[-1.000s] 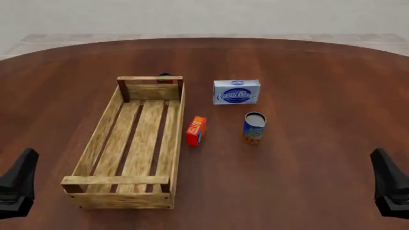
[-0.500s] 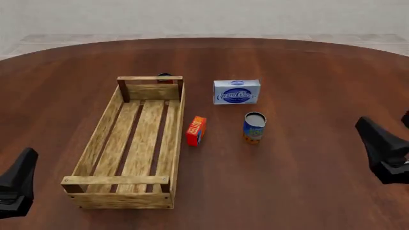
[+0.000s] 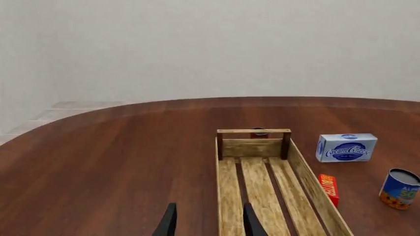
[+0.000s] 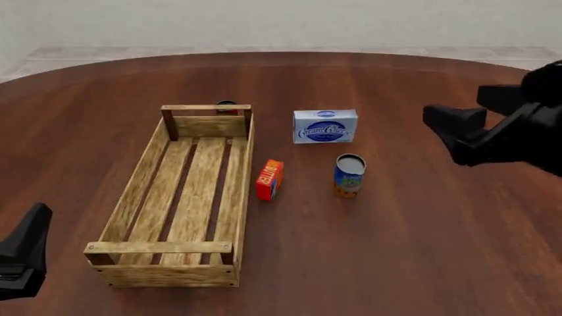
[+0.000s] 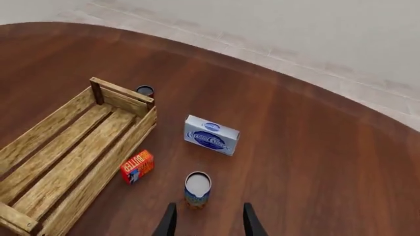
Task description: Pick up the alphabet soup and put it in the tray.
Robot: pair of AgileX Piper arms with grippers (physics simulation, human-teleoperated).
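The tray point(image 4: 172, 197) lies lengthwise on the left half of the table point(image 4: 395, 250), one short end toward the near edge, the other toward the far edge. Behind its far end a small can point(image 4: 226, 104) peeks over the slat. Just right of the tray's long side stands the butter box point(image 4: 270, 179). Right of that, apart from it, the alphabet soup point(image 4: 349, 174) stands upright near the table's middle. Behind the soup, toward the far edge, sits the cream cheese box point(image 4: 325, 126).
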